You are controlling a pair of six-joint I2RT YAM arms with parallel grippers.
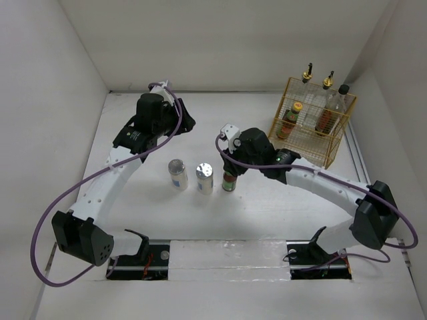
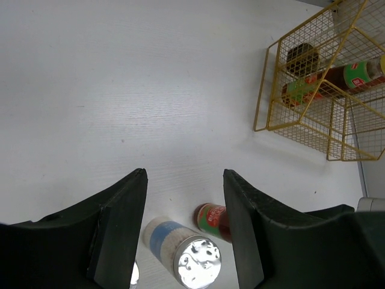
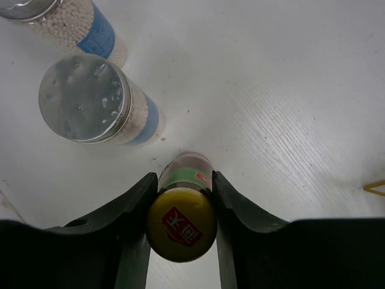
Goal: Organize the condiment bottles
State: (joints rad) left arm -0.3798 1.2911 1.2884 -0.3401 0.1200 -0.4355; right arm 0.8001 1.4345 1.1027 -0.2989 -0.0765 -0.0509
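Observation:
My right gripper point(image 1: 230, 172) is shut on a yellow-capped red-green sauce bottle point(image 1: 229, 181) that stands upright mid-table; in the right wrist view its fingers point(image 3: 139, 198) press both sides of the bottle point(image 3: 180, 226). Two silver-topped white shakers point(image 1: 177, 175) point(image 1: 204, 179) stand just left of it in a row. My left gripper point(image 1: 185, 123) is open and empty, up behind the row. The yellow wire basket point(image 1: 303, 143) at back right holds the other sauce bottle point(image 1: 291, 119), two gold-pourer glass bottles point(image 1: 307, 75) point(image 1: 327, 81) and a black-knobbed jar point(image 1: 343, 92).
White walls close in the table on the left, back and right. The basket stands near the right wall. In the left wrist view the basket point(image 2: 262, 90) is at upper right, and a shaker point(image 2: 180, 253) and the held bottle point(image 2: 212, 220) lie below the open fingers.

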